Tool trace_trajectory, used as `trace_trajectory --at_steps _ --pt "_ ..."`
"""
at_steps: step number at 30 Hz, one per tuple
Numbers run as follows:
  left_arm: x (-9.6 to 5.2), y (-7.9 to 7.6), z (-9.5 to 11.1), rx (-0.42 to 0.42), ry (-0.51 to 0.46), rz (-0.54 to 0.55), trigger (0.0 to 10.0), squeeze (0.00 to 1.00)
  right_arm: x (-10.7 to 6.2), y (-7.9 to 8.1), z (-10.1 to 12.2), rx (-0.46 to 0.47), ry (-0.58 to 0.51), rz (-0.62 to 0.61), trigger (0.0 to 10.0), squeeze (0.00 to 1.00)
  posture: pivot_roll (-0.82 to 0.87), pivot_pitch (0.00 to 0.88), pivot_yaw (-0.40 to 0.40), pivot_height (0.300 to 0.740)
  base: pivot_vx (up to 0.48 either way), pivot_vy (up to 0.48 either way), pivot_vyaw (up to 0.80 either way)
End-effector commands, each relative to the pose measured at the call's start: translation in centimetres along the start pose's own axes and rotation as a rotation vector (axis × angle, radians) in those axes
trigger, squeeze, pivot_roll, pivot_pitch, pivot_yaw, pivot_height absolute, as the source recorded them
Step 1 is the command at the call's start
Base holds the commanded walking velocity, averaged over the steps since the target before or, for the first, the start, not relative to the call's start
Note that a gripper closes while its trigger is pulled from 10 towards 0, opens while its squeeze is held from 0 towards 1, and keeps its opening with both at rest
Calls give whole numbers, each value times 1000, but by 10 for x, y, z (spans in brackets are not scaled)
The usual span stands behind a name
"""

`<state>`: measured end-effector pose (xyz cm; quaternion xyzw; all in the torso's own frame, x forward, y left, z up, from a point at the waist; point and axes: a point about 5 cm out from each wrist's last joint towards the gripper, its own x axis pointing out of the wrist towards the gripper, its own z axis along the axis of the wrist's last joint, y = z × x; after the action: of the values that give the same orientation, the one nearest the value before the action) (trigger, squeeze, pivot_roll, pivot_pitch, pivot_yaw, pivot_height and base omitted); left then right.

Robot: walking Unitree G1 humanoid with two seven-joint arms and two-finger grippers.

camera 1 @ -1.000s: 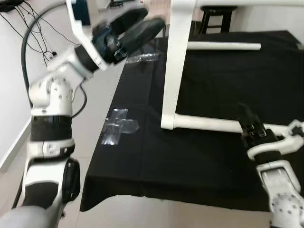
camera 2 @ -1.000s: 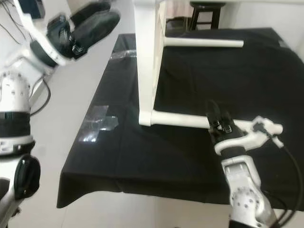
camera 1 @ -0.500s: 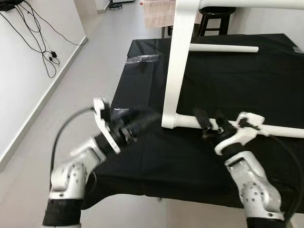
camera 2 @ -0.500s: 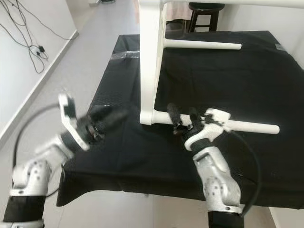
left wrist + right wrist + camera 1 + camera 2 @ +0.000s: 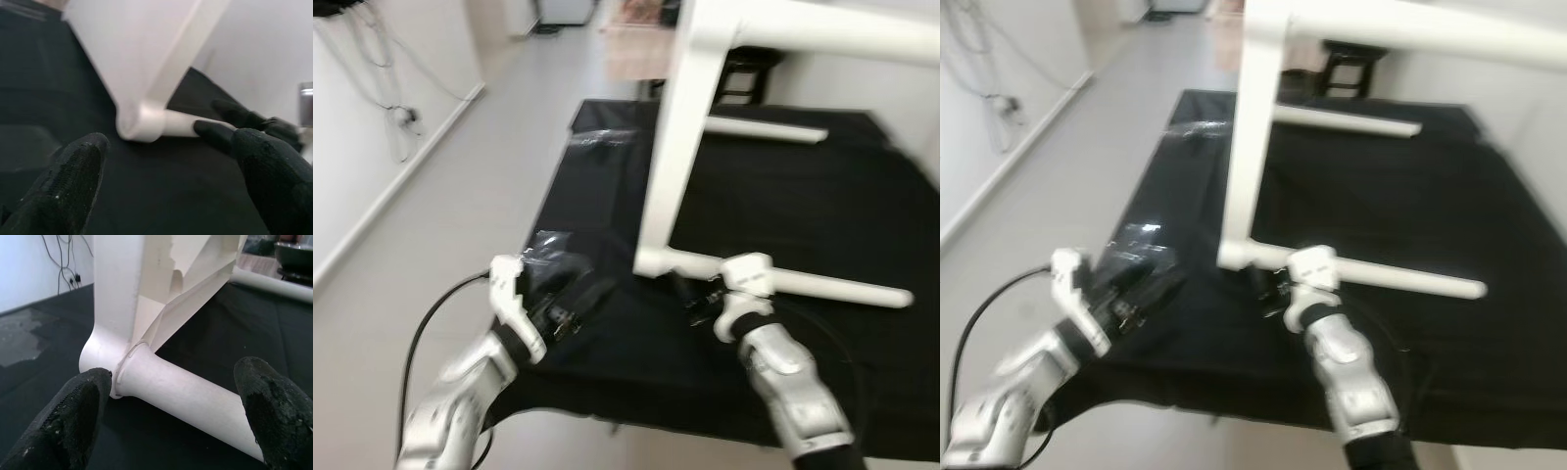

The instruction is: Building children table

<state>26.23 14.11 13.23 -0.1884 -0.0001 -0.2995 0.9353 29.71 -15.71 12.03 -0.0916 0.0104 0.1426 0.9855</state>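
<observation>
two grippers are seen low over the near edge of the black-draped table point(image 5: 803, 186). the left gripper point(image 5: 570, 305) is held near the near-left corner, beside strips of clear tape stuck to the cloth, its fingers point(image 5: 73, 181) spread apart and pointed at the foot of the white children's table point(image 5: 690, 127). that table is stood on its side near the middle, one round leg point(image 5: 803, 284) lying toward the right edge. the right gripper point(image 5: 171, 396) is set at the joint where the leg meets the frame, fingers apart on either side of the leg, not closed on it.
</observation>
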Motion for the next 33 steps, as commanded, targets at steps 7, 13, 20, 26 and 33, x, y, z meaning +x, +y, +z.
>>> trace_trajectory --at_steps 7,13,20,26,33 --pt "-14 13 -7 89 -22 176 10000 0 3 5 -5 -60 5 17 10000 0 -88 0 -52 740 0 0 0" --pt "-8 13 -9 106 -6 159 10000 0 7 2 -8 -20 9 -1 10000 0 -85 0 -44 740 0 -308 0" --pt "-7 13 -11 104 -4 157 10000 0 9 2 -8 -6 3 -7 10000 0 -73 0 -33 740 0 -461 0" --pt "-7 12 -12 114 13 139 10000 0 11 2 -8 1 0 -9 10000 0 -68 0 -34 740 0 -384 0" --pt "-6 13 -12 125 16 147 10000 0 11 1 -8 11 -3 -16 10000 0 -65 2 -32 740 0 0 0"
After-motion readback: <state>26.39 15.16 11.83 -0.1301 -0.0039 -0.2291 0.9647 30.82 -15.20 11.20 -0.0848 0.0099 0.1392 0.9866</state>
